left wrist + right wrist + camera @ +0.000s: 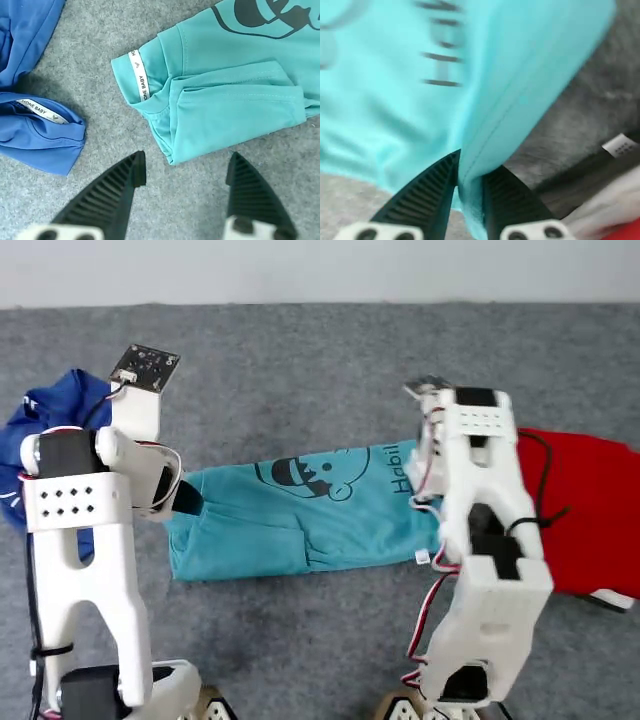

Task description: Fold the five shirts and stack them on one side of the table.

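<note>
A teal shirt point(300, 515) with a dark cartoon print lies lengthwise across the middle of the grey table, partly folded. Its collar end point(145, 85), with a white neck label, points toward my left gripper point(187, 162). That gripper hangs open well above the carpet, short of the shirt's corner, with nothing between its fingers. In the high view it sits at the shirt's left end point(185, 498). My right gripper point(470, 167) is shut on a raised fold of the teal shirt point(395, 100) at its hem end. The right arm point(480, 500) covers that end.
A crumpled blue shirt point(50, 420) lies at the far left, close beside the left arm, its collar point(45, 125) near the left gripper. A red shirt point(585, 510) lies folded on top of a stack at the right edge, partly under the right arm. Bare grey carpet stretches along the back.
</note>
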`<state>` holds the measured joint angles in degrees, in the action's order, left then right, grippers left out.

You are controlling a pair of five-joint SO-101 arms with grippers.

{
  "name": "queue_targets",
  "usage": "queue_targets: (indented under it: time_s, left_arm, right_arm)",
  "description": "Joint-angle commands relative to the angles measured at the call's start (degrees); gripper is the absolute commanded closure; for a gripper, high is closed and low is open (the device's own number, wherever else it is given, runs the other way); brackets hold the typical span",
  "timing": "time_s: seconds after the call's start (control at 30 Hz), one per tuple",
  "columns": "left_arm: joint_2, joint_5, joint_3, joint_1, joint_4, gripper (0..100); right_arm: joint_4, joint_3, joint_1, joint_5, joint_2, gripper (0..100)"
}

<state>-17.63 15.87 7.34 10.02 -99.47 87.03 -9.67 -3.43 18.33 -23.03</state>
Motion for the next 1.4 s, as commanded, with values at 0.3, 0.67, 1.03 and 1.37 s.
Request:
queue_targets:
  time_s: [0.3,0.67,1.03,1.37]
  left_arm:
    - [-1.76,0.70,-0.22,14.15,-1.05,73]
    - [-1.76,0.79,2.24,16.97,-1.05,73]
    - [-1.93,0.79,2.24,17.67,-1.05,73]
    - [-2.11,0.79,0.66,23.82,-0.97,73]
  right_arm:
    - [-4.88,-0.88,-25.10,-0.62,7.43,98.5]
    - [-14.81,-0.97,-39.43,-3.78,7.52,98.5]
    - [-17.45,-5.01,-45.76,-3.87,7.34,98.5]
    - [-17.80,-11.78,-49.01,-7.12,-1.71,98.5]
